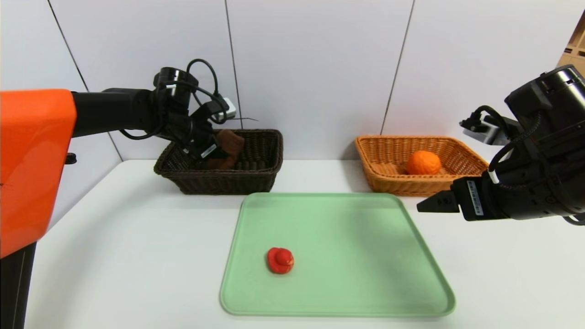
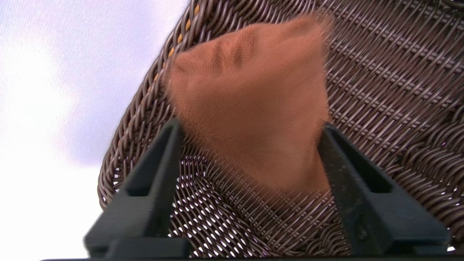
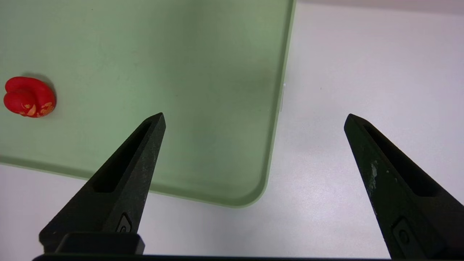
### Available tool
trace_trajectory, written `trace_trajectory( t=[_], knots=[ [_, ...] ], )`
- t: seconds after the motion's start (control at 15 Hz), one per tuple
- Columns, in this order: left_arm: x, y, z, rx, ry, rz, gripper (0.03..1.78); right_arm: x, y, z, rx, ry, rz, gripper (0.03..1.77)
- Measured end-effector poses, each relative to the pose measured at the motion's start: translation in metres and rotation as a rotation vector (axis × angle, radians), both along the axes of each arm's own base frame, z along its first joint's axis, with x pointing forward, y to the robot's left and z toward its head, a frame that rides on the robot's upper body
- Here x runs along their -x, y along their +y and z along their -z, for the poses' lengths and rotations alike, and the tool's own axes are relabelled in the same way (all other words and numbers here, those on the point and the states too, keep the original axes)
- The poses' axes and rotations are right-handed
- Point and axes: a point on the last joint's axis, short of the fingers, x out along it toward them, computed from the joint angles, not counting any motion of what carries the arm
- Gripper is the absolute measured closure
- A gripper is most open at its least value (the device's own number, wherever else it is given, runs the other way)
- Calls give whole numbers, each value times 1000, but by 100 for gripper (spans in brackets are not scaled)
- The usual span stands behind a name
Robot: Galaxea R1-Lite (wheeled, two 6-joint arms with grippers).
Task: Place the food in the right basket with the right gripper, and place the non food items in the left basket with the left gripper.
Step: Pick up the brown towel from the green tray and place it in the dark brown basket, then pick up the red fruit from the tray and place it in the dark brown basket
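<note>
My left gripper (image 1: 215, 153) hangs inside the dark brown left basket (image 1: 256, 176), jaws spread open. The brown towel (image 1: 230, 141) lies blurred between and beyond the fingertips in the left wrist view, towel (image 2: 250, 90) against the basket weave (image 2: 391, 72). The orange fruit (image 1: 423, 162) rests in the orange-tan right basket (image 1: 388, 180). A small red toy (image 1: 279, 260) sits on the green tray (image 1: 338, 219). My right gripper (image 1: 429, 203) hovers open and empty over the tray's right edge, in front of the right basket; its wrist view shows the toy (image 3: 29, 96) far off to one side.
The tray (image 3: 181, 54) lies in the middle of the white table, its near right corner below my right gripper (image 3: 254, 116). Both baskets stand against the white back wall. Bare tabletop surrounds the tray on the left and right.
</note>
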Motion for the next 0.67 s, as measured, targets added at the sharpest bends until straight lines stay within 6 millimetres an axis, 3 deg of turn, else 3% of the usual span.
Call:
trace_trajectory(
  t=[0.4,0.67],
  knots=[
    [3,1,-7,5,-15,-1,30,0,0,0,-2,-1,0,10],
    [21,-4,-32,94,-15,-39,22,0,0,-1,-3,-3,-1,10]
  ],
)
